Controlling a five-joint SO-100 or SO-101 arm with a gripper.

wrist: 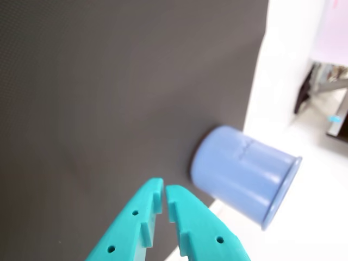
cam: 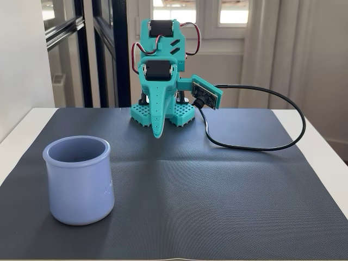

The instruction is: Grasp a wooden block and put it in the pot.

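My pincer (wrist: 164,197) is clenched on nothing, hanging above the dark mat (cam: 217,185); the pot (cam: 79,179) stands well apart from it.

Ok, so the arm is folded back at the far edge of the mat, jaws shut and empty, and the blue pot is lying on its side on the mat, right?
Not quite: the pot stands upright on the mat, mouth up, as the fixed view shows; only the wrist view's tilt makes it look toppled. The rest holds: the arm is folded at the far edge, and the gripper has its jaws shut with nothing between them.
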